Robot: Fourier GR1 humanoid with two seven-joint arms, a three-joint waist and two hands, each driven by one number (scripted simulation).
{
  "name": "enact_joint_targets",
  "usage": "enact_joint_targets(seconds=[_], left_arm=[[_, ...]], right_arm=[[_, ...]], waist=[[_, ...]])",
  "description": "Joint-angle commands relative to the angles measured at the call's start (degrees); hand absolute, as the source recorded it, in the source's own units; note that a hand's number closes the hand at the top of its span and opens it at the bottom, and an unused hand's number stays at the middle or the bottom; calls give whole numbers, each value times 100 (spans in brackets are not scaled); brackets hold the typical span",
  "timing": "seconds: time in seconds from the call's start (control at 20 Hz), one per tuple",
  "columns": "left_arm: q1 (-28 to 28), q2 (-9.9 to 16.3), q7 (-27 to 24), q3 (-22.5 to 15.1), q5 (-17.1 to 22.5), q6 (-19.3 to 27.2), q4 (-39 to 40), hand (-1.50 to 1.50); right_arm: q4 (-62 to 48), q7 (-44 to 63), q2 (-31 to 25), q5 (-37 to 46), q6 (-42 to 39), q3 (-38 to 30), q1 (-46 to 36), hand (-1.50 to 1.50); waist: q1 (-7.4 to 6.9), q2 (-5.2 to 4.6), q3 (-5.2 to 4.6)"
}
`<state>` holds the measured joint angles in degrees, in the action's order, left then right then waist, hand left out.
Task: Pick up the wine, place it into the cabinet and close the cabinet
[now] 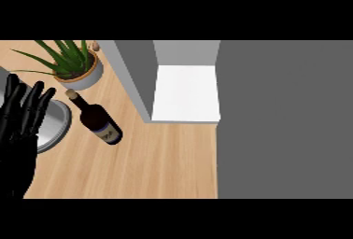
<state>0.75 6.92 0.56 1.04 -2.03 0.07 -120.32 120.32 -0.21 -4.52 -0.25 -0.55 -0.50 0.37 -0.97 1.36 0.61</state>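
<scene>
Left hand [21, 121] at nine o'clock, fingers straight and spread, holding nothing, over a grey round plate [56, 128]. Wine bottle [96, 119] stands on the wooden counter [151, 163] just beside it, toward ten o'clock. Potted plant [72, 63] at eleven; open cabinet [185, 93] at twelve, its white shelf exposed.

A potted plant [74, 63] is seen at the counter's [165, 158] far left, in a grey pot. A round metal plate [55, 126] is partly seen near the left edge.
</scene>
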Motion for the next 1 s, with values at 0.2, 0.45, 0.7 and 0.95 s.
enact_joint_targets(seconds=[0.2, 0.45, 0.7, 0.95], left_arm=[[-1478, 778, -355, 814, 1218, -1050, 1457, -150], [-1838, 218, 1212, 806, 2619, -914, 1976, -150], [-2705, 163, 1644, 663, 2697, -577, 2455, -150], [-2568, 174, 1407, 781, 2817, -698, 2600, -150]], right_arm=[[587, -189, 129, 282, 35, 247, 526, -150], [854, 687, -334, -971, -956, 444, 1011, -150], [1116, 1100, -455, -1517, -1023, 82, 1039, -150], [1971, 1952, -469, -1628, -847, 121, 1067, -150]], waist=[[217, -147, -67], [294, -132, -61], [169, -135, -59], [135, -131, -62]])
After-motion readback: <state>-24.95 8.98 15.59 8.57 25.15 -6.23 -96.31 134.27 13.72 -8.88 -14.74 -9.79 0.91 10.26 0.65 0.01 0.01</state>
